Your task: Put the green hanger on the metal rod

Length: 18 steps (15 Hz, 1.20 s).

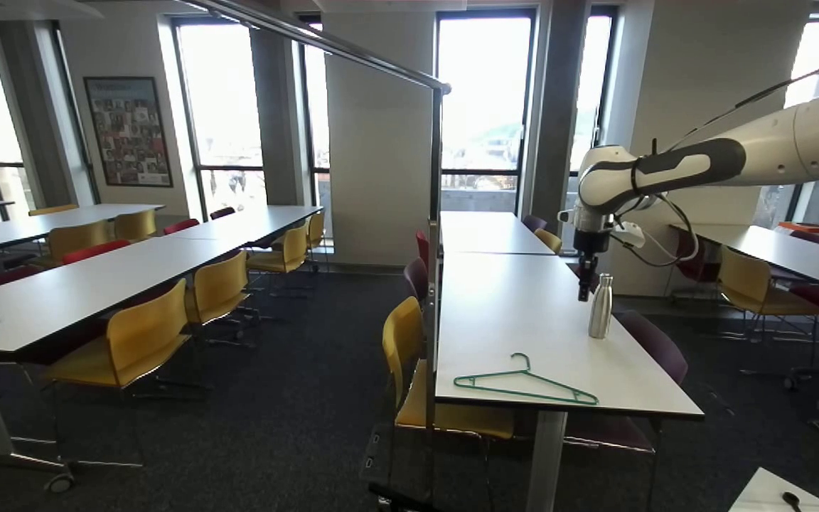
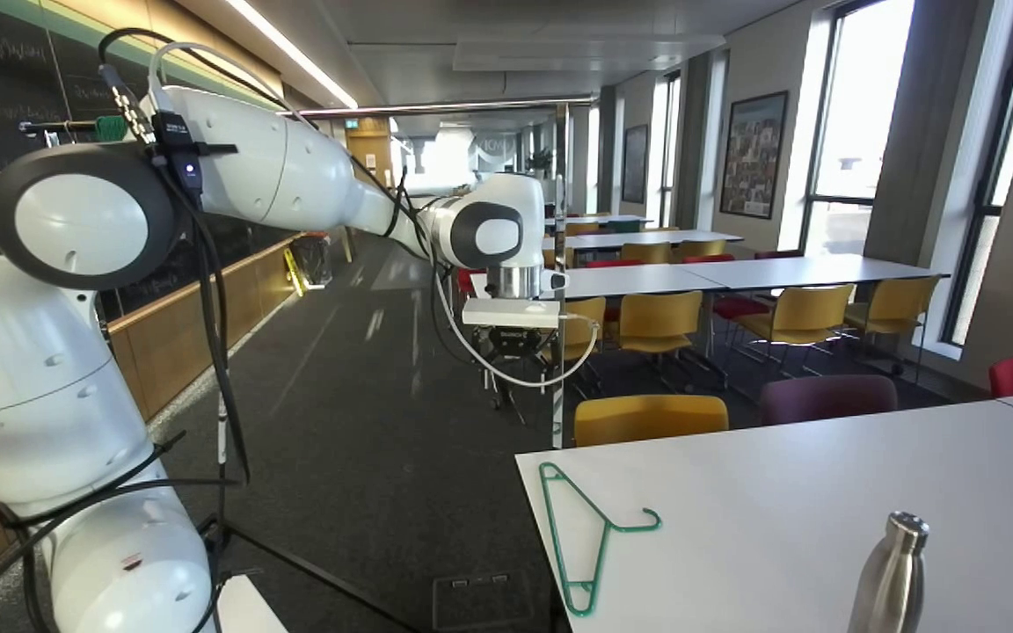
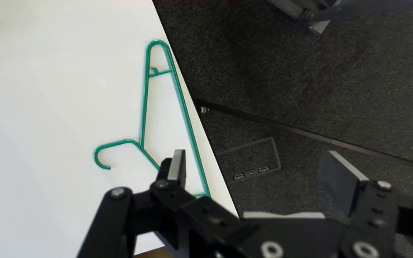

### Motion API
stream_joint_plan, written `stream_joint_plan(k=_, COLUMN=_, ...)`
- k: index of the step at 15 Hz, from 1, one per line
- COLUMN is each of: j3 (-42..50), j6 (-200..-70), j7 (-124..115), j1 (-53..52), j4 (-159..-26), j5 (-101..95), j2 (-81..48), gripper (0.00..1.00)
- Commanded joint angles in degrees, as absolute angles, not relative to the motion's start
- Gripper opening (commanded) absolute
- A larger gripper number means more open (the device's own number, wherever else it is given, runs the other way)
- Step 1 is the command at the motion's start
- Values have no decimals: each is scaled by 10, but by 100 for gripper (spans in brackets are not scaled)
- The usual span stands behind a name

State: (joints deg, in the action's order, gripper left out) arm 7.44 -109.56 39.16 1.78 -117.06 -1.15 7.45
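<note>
The green hanger [image 1: 529, 371] lies flat on the white table [image 1: 509, 313] near its edge, and shows in both exterior views [image 2: 608, 526]. In the wrist view the hanger [image 3: 141, 146] has its hook pointing away from the edge; the left finger hides part of one arm. The metal rod [image 1: 342, 50] [image 2: 454, 107] runs level, high up, and joins an upright post [image 1: 434, 213]; the rod also shows behind my arm. My gripper [image 3: 256, 161] is open and empty, pointing down above the table edge and floor. It also shows in both exterior views [image 1: 584, 295] [image 2: 515, 345].
A steel bottle [image 1: 601, 309] stands upright on the table, also in an exterior view [image 2: 893, 576]. A yellow chair [image 1: 404, 334] stands beside the post. A green bundle [image 2: 109, 129] hangs at a bar behind my arm; I cannot tell whether that bar is the same rod.
</note>
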Motion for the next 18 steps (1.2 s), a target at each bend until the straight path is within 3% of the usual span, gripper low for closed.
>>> stream_joint_plan(k=1, j3=70, j6=-1094, j7=393, j1=22, j4=-1168, j5=-11, j2=74, gripper=100)
stream_joint_plan(k=8, j3=69, j6=-1093, j7=392, j1=21, j4=-1164, j5=-12, j2=69, gripper=100)
stream_joint_plan(k=18, j3=28, j6=-1124, j7=382, j1=13, j4=-1132, j5=-61, j2=-76, gripper=100)
